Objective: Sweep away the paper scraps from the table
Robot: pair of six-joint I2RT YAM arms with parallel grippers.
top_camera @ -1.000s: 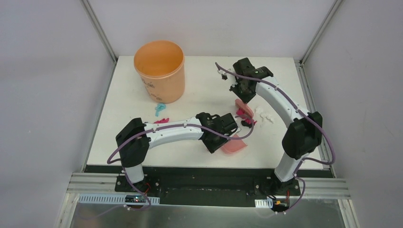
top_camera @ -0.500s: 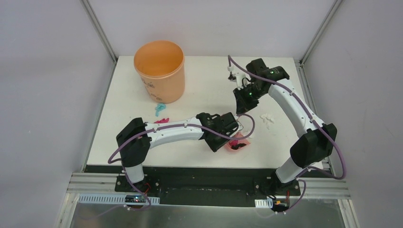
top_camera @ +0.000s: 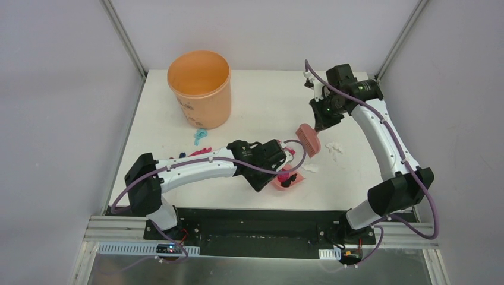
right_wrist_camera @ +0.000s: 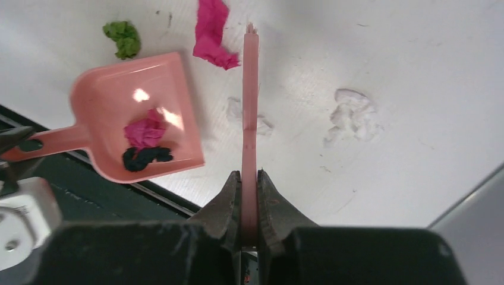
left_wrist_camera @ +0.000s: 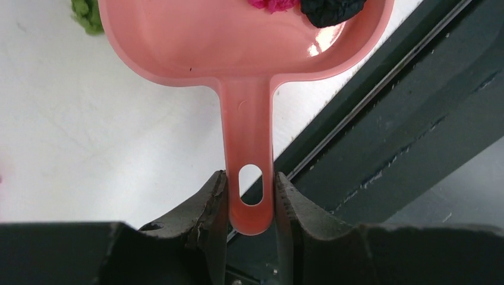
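A pink dustpan [top_camera: 289,180] sits near the table's [top_camera: 261,101] front edge, and my left gripper [left_wrist_camera: 249,178] is shut on its handle [left_wrist_camera: 245,130]. A magenta scrap [right_wrist_camera: 144,132] and a black scrap [right_wrist_camera: 146,157] lie in the pan. A green scrap [right_wrist_camera: 123,38] and a second magenta scrap [right_wrist_camera: 213,34] lie on the table just past it. My right gripper [right_wrist_camera: 249,175] is shut on the pink hand brush [right_wrist_camera: 250,89], held above the table to the right of the pan [top_camera: 308,139]. A light blue scrap [top_camera: 199,137] and more magenta scraps [top_camera: 202,151] lie by the left arm.
An orange bucket [top_camera: 200,86] stands at the back left of the table. White crumpled bits [top_camera: 334,148] lie right of the brush. The black front rail [left_wrist_camera: 380,119] runs just beside the dustpan. Metal frame posts stand at the back corners.
The right arm lifted the brush off the table and swung back to the right. The dustpan shifted slightly left and now holds a magenta and a black scrap.
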